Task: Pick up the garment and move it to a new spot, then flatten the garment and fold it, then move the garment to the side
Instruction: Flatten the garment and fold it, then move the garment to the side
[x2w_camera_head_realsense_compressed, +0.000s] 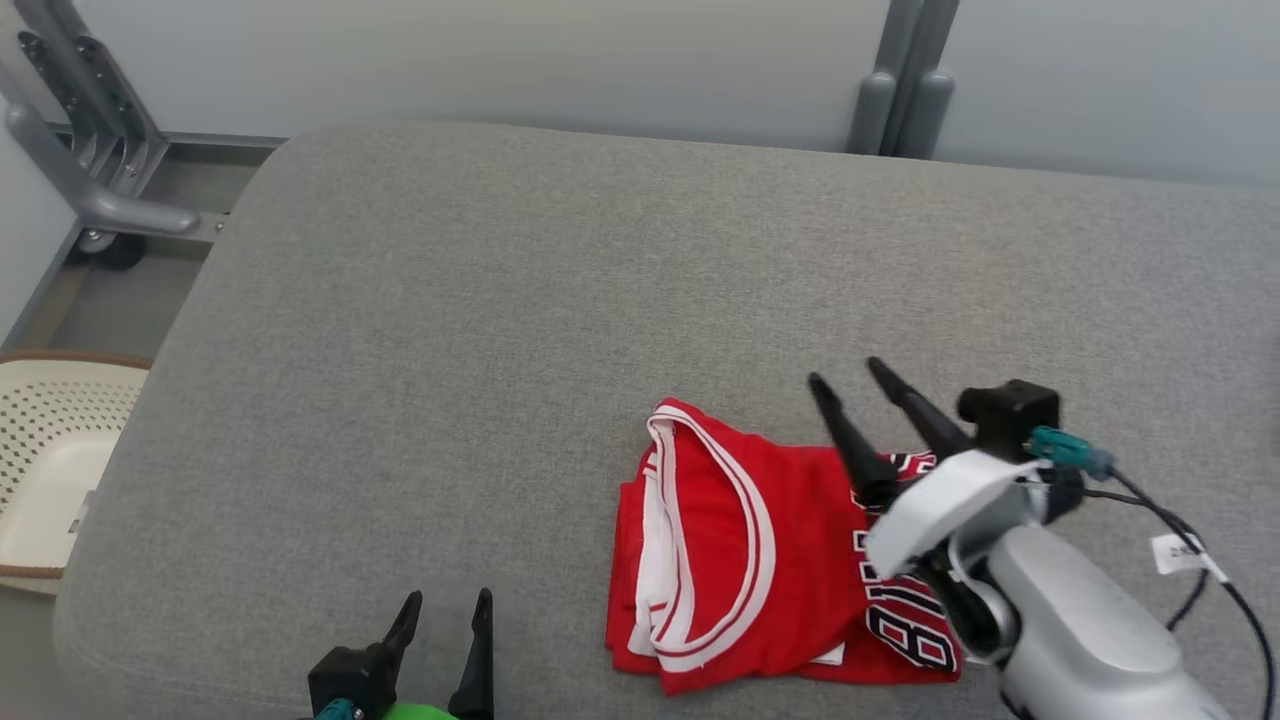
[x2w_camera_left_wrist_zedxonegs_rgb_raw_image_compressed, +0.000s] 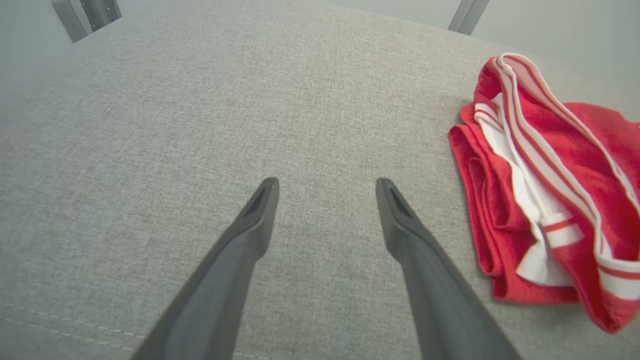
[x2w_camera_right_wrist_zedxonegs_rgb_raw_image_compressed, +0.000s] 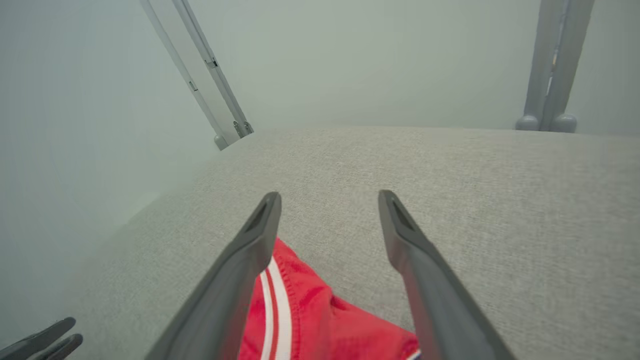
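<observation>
Now finding the red garment (x2w_camera_head_realsense_compressed: 740, 560) folded small, white-striped trim uppermost, on the near right part of the grey padded worktop (x2w_camera_head_realsense_compressed: 500, 300). Holding nothing in the right hand (x2w_camera_head_realsense_compressed: 845, 372), fingers parted, poised over the garment's right portion. Holding nothing in the left hand (x2w_camera_head_realsense_compressed: 448, 596) either, fingers likewise parted over bare worktop, apart from the garment's left edge.

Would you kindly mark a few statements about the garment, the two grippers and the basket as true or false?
1. The red garment lies folded on the grey cushion. True.
2. The right gripper is shut on the garment. False: its fingers are spread, gripping nothing.
3. The left gripper is open and apart from the garment. True.
4. A basket stands on the cushion. False: the cream basket sits off it, to the robot's left.
</observation>
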